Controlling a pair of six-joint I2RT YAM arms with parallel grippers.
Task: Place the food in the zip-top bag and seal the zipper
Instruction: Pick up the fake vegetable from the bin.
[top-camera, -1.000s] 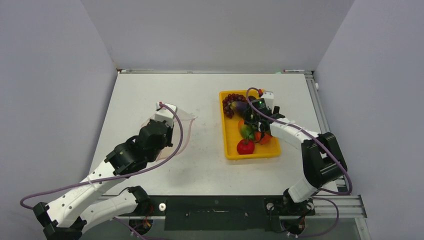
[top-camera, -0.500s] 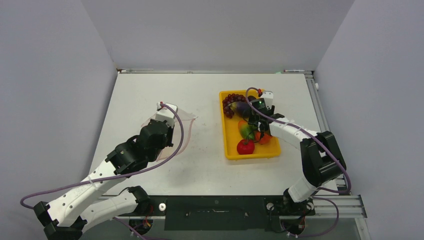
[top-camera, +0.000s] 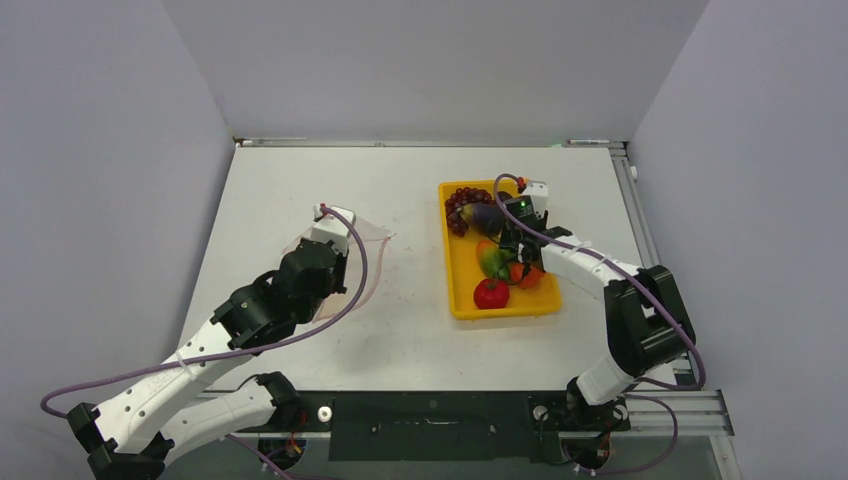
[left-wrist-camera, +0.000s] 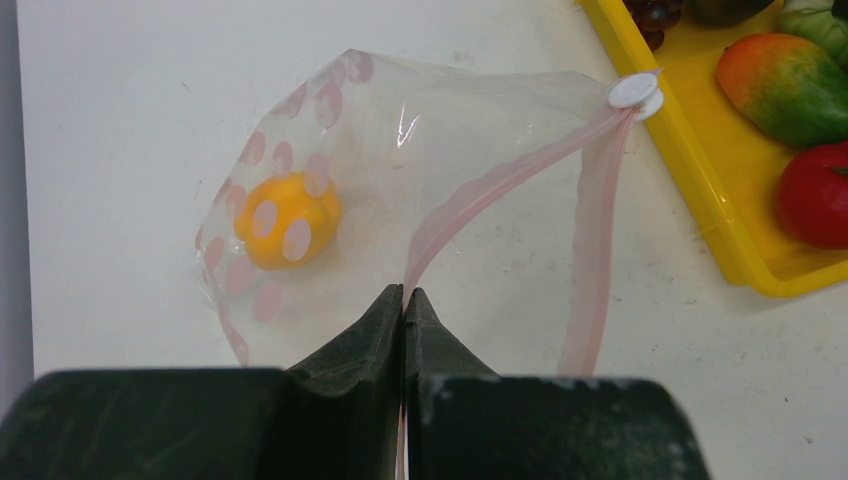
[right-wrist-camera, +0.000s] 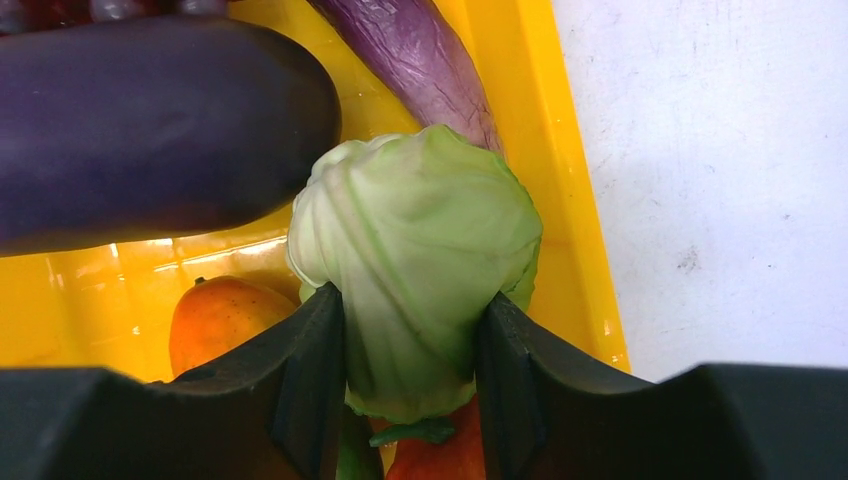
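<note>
While the right arm (top-camera: 600, 275) reaches over the yellow tray (top-camera: 500, 312) on the right half of the worktop (top-camera: 300, 180), the left arm (top-camera: 250, 310) stands over the clear bag (top-camera: 375, 255), well apart to the left. Any food lifted from the tray must therefore travel leftward to reach the bag. From the left wrist, the left fingers (left-wrist-camera: 370, 340) are clenched on the bag at its pink zipper strip (left-wrist-camera: 500, 175). That strip runs up and to the right from the fingertips to a white slider (left-wrist-camera: 635, 92), and the other lip hangs down from the slider. The mouth thus gapes on the side nearest the tray. One yellow piece (left-wrist-camera: 285, 215) sits inside the bag already. From the right wrist, the right fingers (right-wrist-camera: 310, 370) press both flanks of a green cabbage (right-wrist-camera: 420, 260) and grasp it low in the tray. It sits straight ahead between them, beside a dark eggplant (right-wrist-camera: 150, 130), and looks ready to be lifted out.
</note>
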